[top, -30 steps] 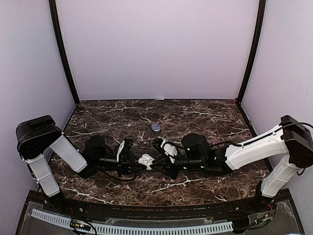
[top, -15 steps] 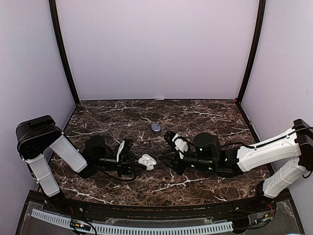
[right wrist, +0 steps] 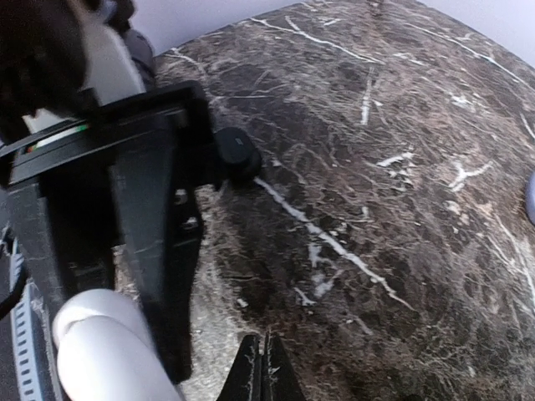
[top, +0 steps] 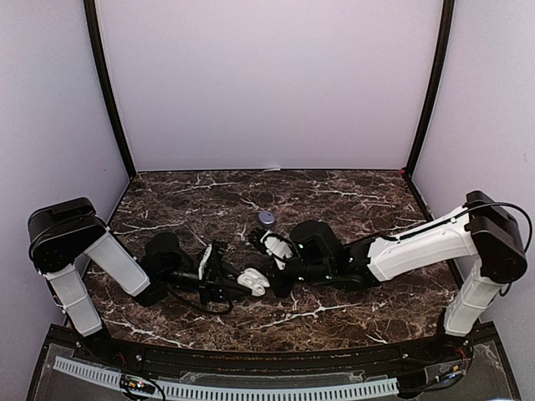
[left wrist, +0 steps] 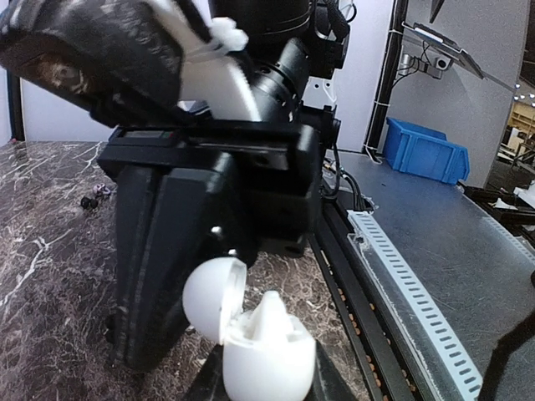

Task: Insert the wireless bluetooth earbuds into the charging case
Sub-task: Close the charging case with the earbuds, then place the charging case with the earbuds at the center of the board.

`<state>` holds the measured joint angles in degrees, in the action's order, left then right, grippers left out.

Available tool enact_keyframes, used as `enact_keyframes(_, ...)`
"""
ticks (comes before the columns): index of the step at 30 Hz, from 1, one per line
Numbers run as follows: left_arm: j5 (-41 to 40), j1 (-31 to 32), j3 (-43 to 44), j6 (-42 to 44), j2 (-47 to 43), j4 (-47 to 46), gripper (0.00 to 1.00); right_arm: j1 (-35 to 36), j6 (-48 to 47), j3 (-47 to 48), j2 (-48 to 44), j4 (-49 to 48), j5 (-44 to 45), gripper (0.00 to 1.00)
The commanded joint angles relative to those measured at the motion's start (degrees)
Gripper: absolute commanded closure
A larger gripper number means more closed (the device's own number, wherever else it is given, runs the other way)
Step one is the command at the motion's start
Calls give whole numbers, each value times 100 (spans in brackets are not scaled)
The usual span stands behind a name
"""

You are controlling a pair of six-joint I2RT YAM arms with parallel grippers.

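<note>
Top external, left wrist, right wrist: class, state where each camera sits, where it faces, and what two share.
Top external: high behind the robot, looking down on the table; both arms show.
Left wrist: low, facing the right gripper; its held white case in front.
Right wrist: looks down past its shut fingertips at the table.
Shared: white case.
</note>
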<state>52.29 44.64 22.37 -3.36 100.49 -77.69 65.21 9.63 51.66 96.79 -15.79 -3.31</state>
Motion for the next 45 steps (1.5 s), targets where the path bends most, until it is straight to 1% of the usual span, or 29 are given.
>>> enact_keyframes(1,-201,29,186,128,-89,415,82,-17,-174,-248,-396,-420,-1359,100)
enact_keyframes(6,-313,29,230,91,-97,587,82,-65,-195,-1188,-1081,-1519,-1831,100)
enact_keyframes(8,-430,31,239,98,-102,649,82,-105,-128,-1381,-1215,-1670,-1497,100)
enact_keyframes(10,-750,27,234,64,-155,713,82,-185,2,-1410,-1300,-1447,-377,100)
enact_keyframes(12,-1373,27,205,16,-317,881,82,-315,86,-1398,-1392,-1134,500,100)
enact_keyframes(13,-1828,27,195,-34,-471,1050,82,-376,80,-1388,-1445,-1002,870,100)
enact_keyframes(17,-3423,20,421,35,-905,2225,86,-539,-51,-1395,-1671,-696,2255,100)
enact_keyframes(19,-4115,-5,437,-56,-1017,2524,88,-618,-195,-1354,-1685,-608,2727,100)
enact_keyframes(20,-4280,-73,404,-196,-1037,2533,88,-654,-292,-1321,-1663,-578,2936,100)
enact_keyframes(21,-4253,-192,374,-369,-1046,2515,88,-689,-362,-1264,-1594,-548,3128,100)
enact_keyframes(25,-3555,-943,340,-1209,-981,2564,88,-824,-440,-1062,-1178,-587,4045,100)
enact_keyframes(27,-3691,-1273,406,-1509,-961,2895,88,-842,-291,-994,-927,-635,4525,100)
enact_keyframes(29,-4100,-1457,505,-1745,-928,3297,88,-839,-62,-1026,-688,-730,5007,100)
enact_keyframes(31,-4384,-1562,644,-2131,-873,3662,88,-843,2,-1135,-565,-922,5188,100)
enact_keyframes(34,-4421,-1747,992,-2497,-645,4174,87,-840,78,-1108,-268,-906,5301,100)
enact_keyframes(37,-3998,-2123,1377,-2641,-349,4807,84,-843,59,-1026,-187,-915,5239,100)
enact_keyframes(39,-3546,-2447,1405,-2808,-162,4837,83,-843,63,-966,-142,-888,5146,100)
enact_keyframes(41,-3038,-2724,1318,-2982,2,4636,78,-843,73,-952,-121,-854,5036,100)
enact_keyframes(43,-2991,-2834,1296,-3117,57,4663,68,-841,70,-951,-128,-853,4912,100)
enact_keyframes(44,-3073,-2840,1307,-3116,40,4748,63,-843,66,-962,-137,-855,4835,100)
enact_keyframes(45,-3227,-2843,1339,-3109,2,4894,51,-843,59,-967,-149,-874,4738,100)
